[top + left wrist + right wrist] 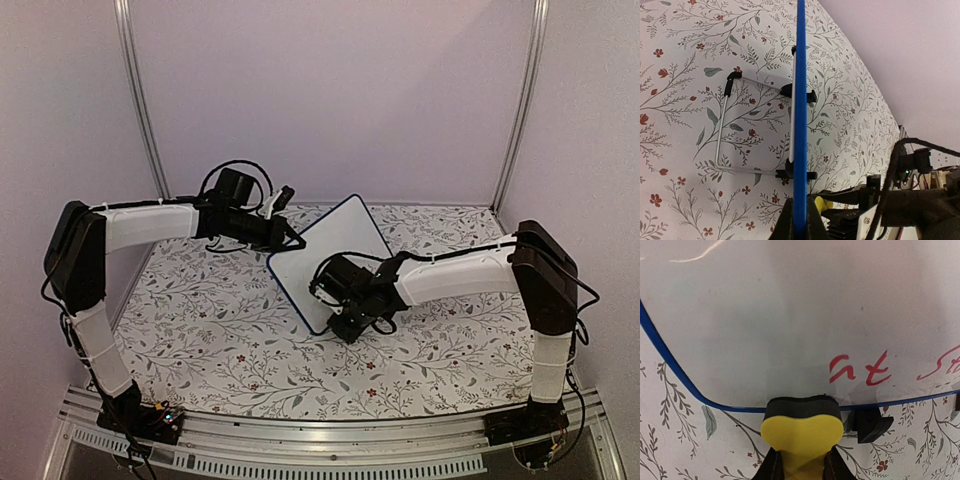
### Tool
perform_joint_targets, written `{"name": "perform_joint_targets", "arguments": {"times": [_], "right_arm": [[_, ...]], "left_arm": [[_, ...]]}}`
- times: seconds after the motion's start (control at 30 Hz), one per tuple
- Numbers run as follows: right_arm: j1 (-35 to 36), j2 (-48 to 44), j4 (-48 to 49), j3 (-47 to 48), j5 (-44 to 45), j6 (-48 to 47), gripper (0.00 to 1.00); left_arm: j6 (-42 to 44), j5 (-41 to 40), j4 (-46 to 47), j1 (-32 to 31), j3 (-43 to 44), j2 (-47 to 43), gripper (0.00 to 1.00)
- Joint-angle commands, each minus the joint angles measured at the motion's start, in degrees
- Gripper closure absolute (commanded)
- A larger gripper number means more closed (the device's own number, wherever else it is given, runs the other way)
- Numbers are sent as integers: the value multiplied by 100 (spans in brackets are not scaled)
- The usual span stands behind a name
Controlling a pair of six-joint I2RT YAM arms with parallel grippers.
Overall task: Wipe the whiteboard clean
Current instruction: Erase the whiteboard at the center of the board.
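step: wiping under way, not done; red writing (860,371) left low on the whiteboard (335,262), the rest of the face looking clean.
whiteboard: upright near the middle of the desk (220,330), turned at an angle to the arms, propped by a wire stand (725,125) behind it, a small black foot (871,422) under the lower edge.
left fingers (785,227): closed on the board's blue rim, steadying it at the far-left side.
right fingers (769,467): clamped on a yellow sponge (801,427), its dark felt face at the bottom frame by the rounded corner, beside the writing and not on it.
next move: probably a small rise onto the white face, then a sideways sweep across the red letters, with light pressure so as not to tip the board back on its stand.
edges: bottom frame and foot close to the sponge, easy to snag on a low pass.
room: open desk in front and to both sides; walls well apart; the two arms close together at the board's left side.
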Motion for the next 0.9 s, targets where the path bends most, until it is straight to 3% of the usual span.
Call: {"name": "perform_joint_targets", "arguments": {"times": [0.0,0.27,0.87], "right_arm": [[-83,67,364,640,26,-93,78],[-209,106,466,907,104,-264,78],[-244,-181,486,-375,-53,138,79]], "left_arm": [[34,-39,-177,-72,-75,-128,100],[53,-53,-182,-68,-75,-139,100],[44,-14,-179,-71,-66,-115,100]]}}
